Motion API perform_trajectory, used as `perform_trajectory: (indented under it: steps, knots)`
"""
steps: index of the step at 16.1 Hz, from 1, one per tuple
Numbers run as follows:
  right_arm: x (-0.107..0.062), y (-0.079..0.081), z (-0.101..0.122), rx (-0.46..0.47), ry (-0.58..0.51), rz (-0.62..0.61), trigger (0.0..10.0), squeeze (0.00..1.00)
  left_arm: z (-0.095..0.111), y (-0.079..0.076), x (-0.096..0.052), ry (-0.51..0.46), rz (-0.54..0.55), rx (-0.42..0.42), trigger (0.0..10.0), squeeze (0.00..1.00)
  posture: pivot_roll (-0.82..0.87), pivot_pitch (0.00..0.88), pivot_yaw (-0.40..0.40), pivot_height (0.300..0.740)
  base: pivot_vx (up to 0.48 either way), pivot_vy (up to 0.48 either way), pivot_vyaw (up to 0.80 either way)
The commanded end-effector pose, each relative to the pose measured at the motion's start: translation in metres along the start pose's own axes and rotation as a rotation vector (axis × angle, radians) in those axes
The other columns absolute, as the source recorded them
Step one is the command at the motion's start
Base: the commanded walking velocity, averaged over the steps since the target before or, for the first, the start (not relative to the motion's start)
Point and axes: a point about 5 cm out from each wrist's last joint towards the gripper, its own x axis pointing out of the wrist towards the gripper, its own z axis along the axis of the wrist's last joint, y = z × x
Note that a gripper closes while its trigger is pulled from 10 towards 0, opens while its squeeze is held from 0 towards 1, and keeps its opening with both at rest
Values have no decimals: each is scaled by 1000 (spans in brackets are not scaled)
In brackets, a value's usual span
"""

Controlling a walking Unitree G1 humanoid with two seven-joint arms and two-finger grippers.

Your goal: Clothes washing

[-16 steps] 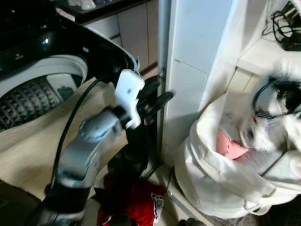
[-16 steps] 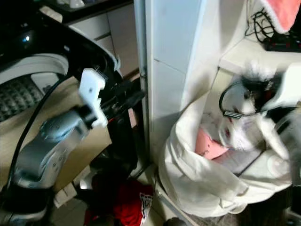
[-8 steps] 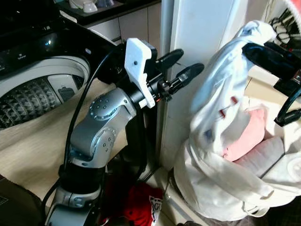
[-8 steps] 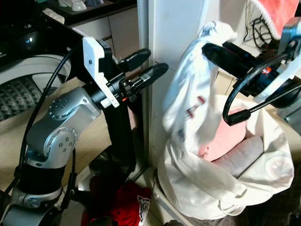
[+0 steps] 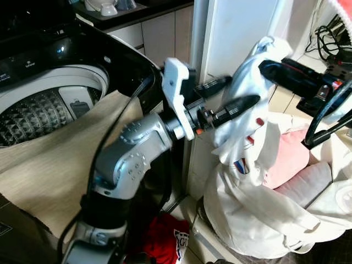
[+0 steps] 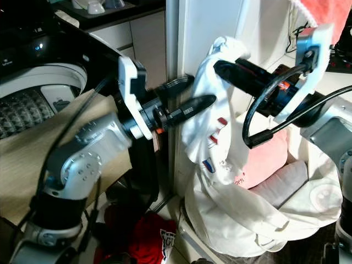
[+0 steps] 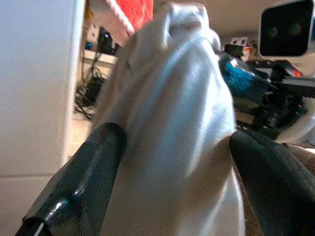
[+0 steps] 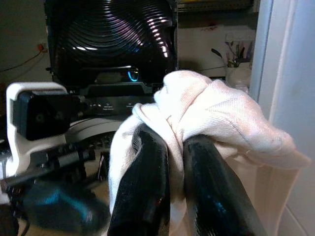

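A white garment (image 5: 247,110) with a small red and blue mark hangs bunched from my right gripper (image 6: 220,69), which is shut on its top above the white laundry bag (image 5: 258,214). In the right wrist view the two black fingers (image 8: 147,182) pinch the cloth (image 8: 211,113). My left gripper (image 5: 237,92) is open, one finger on each side of the hanging garment. In the left wrist view the cloth (image 7: 172,123) sits between the spread fingers (image 7: 88,177). The washing machine's open drum (image 5: 33,115) lies to the left.
A pink garment (image 5: 291,159) and other laundry lie in the bag. A red garment (image 5: 165,236) is on the floor by the machine. A white pillar (image 5: 236,33) stands just behind the grippers. A beige cloth (image 5: 55,165) drapes the washer's front. Cables (image 5: 330,27) lie on a shelf at the right.
My left arm has reached right, so its open fingers now straddle the garment. The right gripper still holds the garment up and has moved up and well to the left.
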Motion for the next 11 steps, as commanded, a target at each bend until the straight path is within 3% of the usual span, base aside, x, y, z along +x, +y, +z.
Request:
perform_trajectory:
  steps: [1,4,5,11]
  knots:
    - [3,5,7,-13,-14,32,0,0,-1,-9,3,-11,-53,-32,10000,0,-122,0,12,740,0,0,0]
    - [3,5,7,-13,-12,30,0,0,-4,-15,5,-10,-98,-77,10000,0,-122,0,12,740,0,0,0]
    - [4,6,6,-13,-10,31,0,0,-8,-15,5,22,-92,-72,0,0,-123,0,13,740,0,0,0]
    - [5,9,4,-1,-21,31,0,0,-7,-13,2,19,-94,-72,0,0,-122,0,19,740,0,0,0]
